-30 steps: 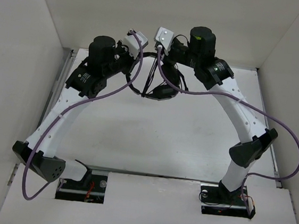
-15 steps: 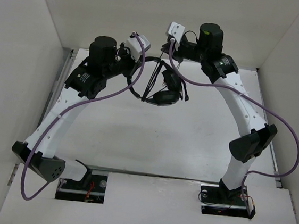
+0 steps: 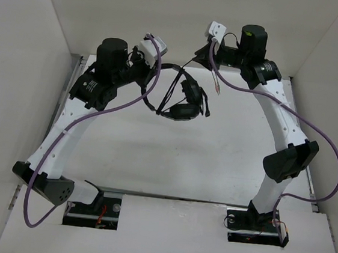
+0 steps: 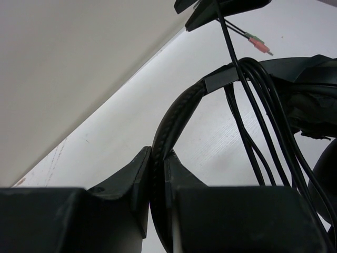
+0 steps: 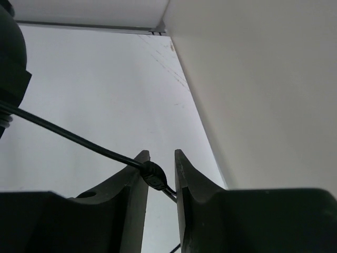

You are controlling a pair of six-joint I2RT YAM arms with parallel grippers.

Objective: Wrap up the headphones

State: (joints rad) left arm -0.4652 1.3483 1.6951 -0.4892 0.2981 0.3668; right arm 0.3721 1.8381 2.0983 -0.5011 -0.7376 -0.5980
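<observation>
My left claw (image 4: 158,158) is clenched on the headphones (image 3: 181,100). Both fingers press the padded band (image 4: 179,105) from either side, with no gap showing. From above, that claw is at about 11 o'clock on the table (image 3: 154,155), close to the back wall (image 3: 108,11). The headphones hang out from it toward 4 o'clock, between my two wrists. The two earcups (image 3: 184,111) are at the lower end, toward 5 o'clock from my grip, one above the other. They hang well clear of the table.

Several loops of the thin black cable (image 4: 247,110) are already laid across the band, just past the point where I pinch it. They fall in a bundle beside the earcups. One strand rises from the band toward 12 o'clock in my left wrist view.

My right claw (image 5: 162,155) is at about 1 o'clock, raised near the back wall, and its fingers stand apart. The cable runs in from 9 o'clock and passes between them. A small thicker collar on it rests against the left finger, and a gap shows at the other finger, so nothing is squeezed there. The coloured plugs (image 3: 217,88) dangle free just below that claw, at about 5 o'clock from it and apart from the earcups.
</observation>
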